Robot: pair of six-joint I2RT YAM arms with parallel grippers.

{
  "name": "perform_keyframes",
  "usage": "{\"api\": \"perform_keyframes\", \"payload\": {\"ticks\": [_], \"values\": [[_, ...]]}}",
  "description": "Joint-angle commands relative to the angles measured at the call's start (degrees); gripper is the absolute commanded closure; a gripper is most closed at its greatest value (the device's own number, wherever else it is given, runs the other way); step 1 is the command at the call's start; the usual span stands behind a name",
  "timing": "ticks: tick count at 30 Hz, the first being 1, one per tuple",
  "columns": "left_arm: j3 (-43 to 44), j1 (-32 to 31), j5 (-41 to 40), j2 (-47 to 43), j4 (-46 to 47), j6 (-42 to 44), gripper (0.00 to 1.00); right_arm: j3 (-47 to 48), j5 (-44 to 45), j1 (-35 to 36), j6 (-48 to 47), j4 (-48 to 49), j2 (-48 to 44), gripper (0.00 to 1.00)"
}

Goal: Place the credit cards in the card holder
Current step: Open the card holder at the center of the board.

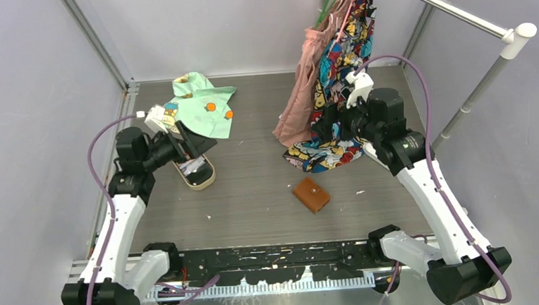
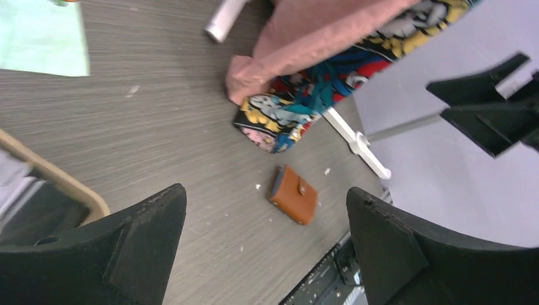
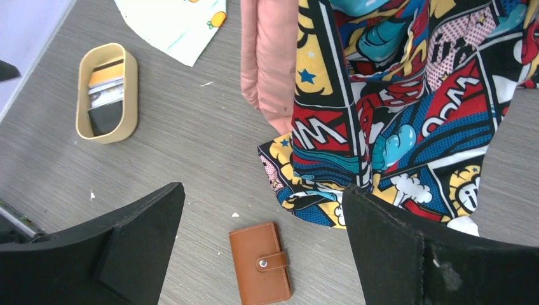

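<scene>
Black fingers of the left gripper fill the bottom of the left wrist view; I read the jaws as spread wide with nothing between them. Right gripper is the same: fingers far apart, nothing held.

From the top view, the left gripper hangs over the tan oval tray. The right gripper is held up against the hanging clothes.

Credit cards lie inside the tray, overlapping: an orange one at one end, a pale printed one in the middle, a dark one at the other end. I cannot count them exactly.

Card holder lies flat on the grey table, folded closed with its snap tab across the front. It is between the two arms, toward the near edge and well apart from the tray. It is near the hem of the comic-print garment but not touching it.

Farther out, a pink garment hangs beside the comic-print one from a metal rail, and both reach down to the table. A pale green garment with orange spots lies flat at the back left, just behind the tray.
</scene>
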Motion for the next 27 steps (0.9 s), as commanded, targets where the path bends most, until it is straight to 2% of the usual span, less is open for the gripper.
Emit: {"api": "perform_keyframes", "payload": {"ticks": [1,4,5,7,10,15,17,19,22,27], "values": [[-0.4,-10.2,0.2,-3.7,2.8,1.3,0.05,2.9,-9.1,-1.2,-2.7,-1.0,-1.0,0.01],[-0.7,-23.2,-9.6,-4.3,0.4,5.4,0.06,1.5,-22.7,-2.2,-8.3,-5.3,-0.4,0.01],[-1.3,-27.1,-12.0,-4.0,1.1,5.8,0.07,0.2,-27.6,-2.7,-12.5,-7.0,-0.2,0.00],[-4.1,-34.2,-17.2,-3.6,5.8,5.1,0.10,-3.6,-32.0,-3.0,-16.1,-5.8,0.3,0.00],[-8.9,-43.2,-25.2,-2.2,14.8,3.1,0.12,-8.1,-33.5,-3.0,-22.8,-5.6,0.4,0.01],[-17.4,-56.3,-36.7,7.0,32.7,-6.2,0.21,-12.7,-27.6,-3.0,-30.0,-7.2,4.5,0.01],[-18.6,-59.2,-40.3,11.0,35.9,-9.8,0.23,-13.1,-25.1,-2.9,-34.8,-9.8,7.4,0.02],[-19.2,-60.4,-43.3,14.2,38.3,-12.2,0.29,-13.5,-21.1,-2.8,-38.6,-10.9,9.3,0.04],[-19.8,-61.0,-46.1,16.8,38.0,-16.0,0.35,-15.2,-17.6,-2.8,-45.0,-12.0,10.1,0.06],[-20.7,-61.0,-48.1,19.1,36.1,-19.2,0.47,-18.4,-20.4,-2.7,-57.2,-15.6,9.0,0.08]]}}
